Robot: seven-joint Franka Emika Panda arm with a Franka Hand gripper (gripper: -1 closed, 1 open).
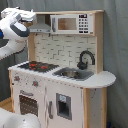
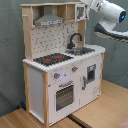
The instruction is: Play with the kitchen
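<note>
The kitchen (image 1: pixel 65 85) is a tall white and light-wood toy unit, seen in both exterior views (image 2: pixel 37 80). It has a red-ring stove (image 1: pixel 36 65), a sink with a black faucet (image 1: pixel 86 57), a grey hood (image 1: pixel 40 26), a microwave-style upper cabinet (image 1: pixel 70 23) and an oven door (image 2: pixel 64 95). My white arm reaches in at the height of the kitchen's top. My gripper (image 1: pixel 31 16) is beside the hood's upper corner in the first exterior view. In the second exterior view my wrist (image 2: pixel 86 4) is by the upper cabinet's top right corner. Nothing is seen held.
A grey curtain hangs behind the kitchen. In the second exterior view the unit stands on a wooden table (image 2: pixel 102 107) with bare surface in front and to the right. A white rounded arm part (image 1: pixel 20 120) fills the first exterior view's lower left.
</note>
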